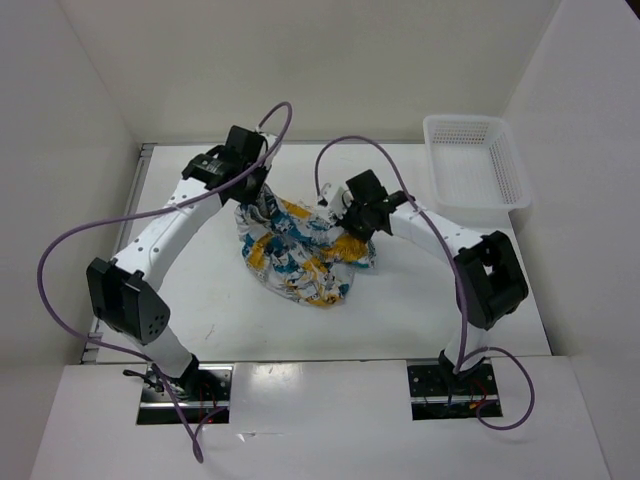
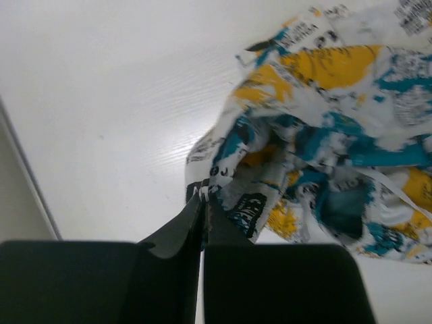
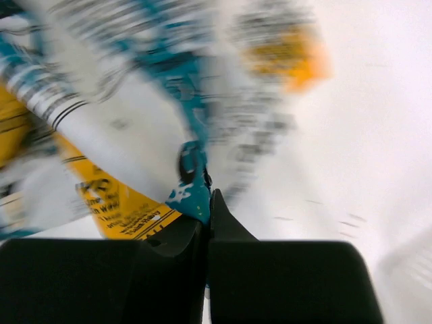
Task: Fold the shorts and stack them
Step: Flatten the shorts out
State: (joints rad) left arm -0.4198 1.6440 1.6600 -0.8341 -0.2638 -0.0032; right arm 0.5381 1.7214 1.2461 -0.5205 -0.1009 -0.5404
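Here we hold the bunched shorts [image 1: 296,262] on the table [image 1: 205,300], left gripper [image 2: 204,200] and right gripper [image 3: 208,197] both clenched on fabric.

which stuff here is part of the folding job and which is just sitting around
In the job: shorts, crumpled, not yet folded; left end effector, shut on them; right end effector, shut on them.
Lying about: white mesh basket, far right, apart from the shorts.
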